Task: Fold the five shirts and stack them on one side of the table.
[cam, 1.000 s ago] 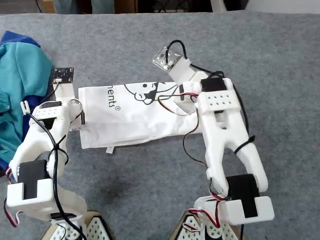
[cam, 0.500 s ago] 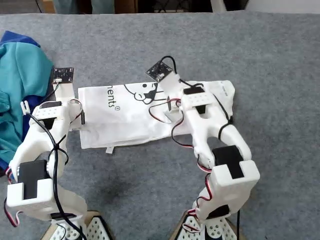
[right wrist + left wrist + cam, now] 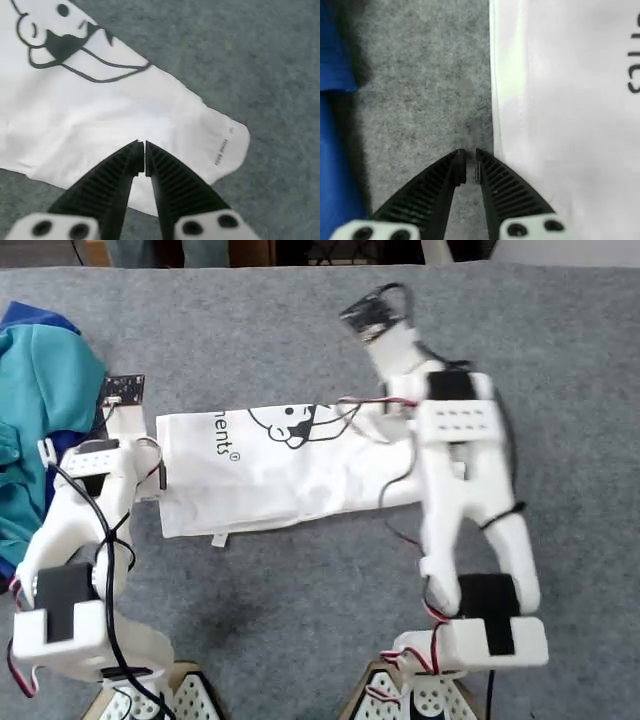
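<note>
A white shirt (image 3: pixel 270 465) with a black cartoon print lies folded into a long strip across the middle of the grey table (image 3: pixel 300 330). My left gripper (image 3: pixel 160 477) sits at the strip's left end. In the left wrist view it (image 3: pixel 469 166) is slightly open, its tips on the grey cloth right beside the white shirt's (image 3: pixel 560 100) edge. My right gripper (image 3: pixel 388 425) is over the strip's right part. The right wrist view shows it (image 3: pixel 144 148) shut and empty above the white shirt (image 3: pixel 100 115), between the cartoon print and a corner with a small label.
A heap of teal and blue shirts (image 3: pixel 40 410) lies at the table's left edge, close to my left arm; its blue cloth (image 3: pixel 335 125) shows in the left wrist view. Bare grey table lies beyond the strip, to its right and in front.
My right arm swung left over the shirt, then back right and farther from its base, its wrist now raised past the strip's far edge. The left arm and the shirt barely moved.
</note>
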Robot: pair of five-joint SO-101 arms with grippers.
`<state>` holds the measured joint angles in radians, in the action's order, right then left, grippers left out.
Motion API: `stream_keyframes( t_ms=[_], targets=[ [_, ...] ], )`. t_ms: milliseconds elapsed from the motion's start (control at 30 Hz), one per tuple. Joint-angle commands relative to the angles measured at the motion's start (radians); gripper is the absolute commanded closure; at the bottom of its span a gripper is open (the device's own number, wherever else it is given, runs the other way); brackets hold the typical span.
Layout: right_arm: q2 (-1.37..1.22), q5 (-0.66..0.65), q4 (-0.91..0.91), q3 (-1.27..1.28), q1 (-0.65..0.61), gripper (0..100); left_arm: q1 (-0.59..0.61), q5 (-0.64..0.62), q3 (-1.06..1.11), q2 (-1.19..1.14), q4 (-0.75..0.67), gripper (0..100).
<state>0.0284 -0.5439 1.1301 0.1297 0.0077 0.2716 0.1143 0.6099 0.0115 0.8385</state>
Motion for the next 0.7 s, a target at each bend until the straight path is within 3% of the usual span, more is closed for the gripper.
stream_keyframes(
  t_ms=[0, 167, 233, 333, 667],
  targets=[
    [0.054, 0.006, -0.017, -0.036, 0.118, 98.3, 0.015, -0.009, -0.093, 0.143, 0.14, 94],
    [0.056, 0.083, -0.143, 0.002, 0.253, 98.3, 0.016, -0.014, -0.222, 0.336, 0.302, 93],
    [0.054, 0.1, -0.186, 0.002, 0.288, 98.3, 0.002, -0.038, -0.252, 0.351, 0.324, 87],
    [0.054, 0.137, -0.252, 0.002, 0.305, 98.2, -0.015, -0.138, -0.271, 0.285, 0.319, 79],
    [0.05, 0.138, -0.336, -0.084, 0.287, 98.1, -0.012, -0.15, -0.369, -0.026, 0.336, 79]
  ],
)
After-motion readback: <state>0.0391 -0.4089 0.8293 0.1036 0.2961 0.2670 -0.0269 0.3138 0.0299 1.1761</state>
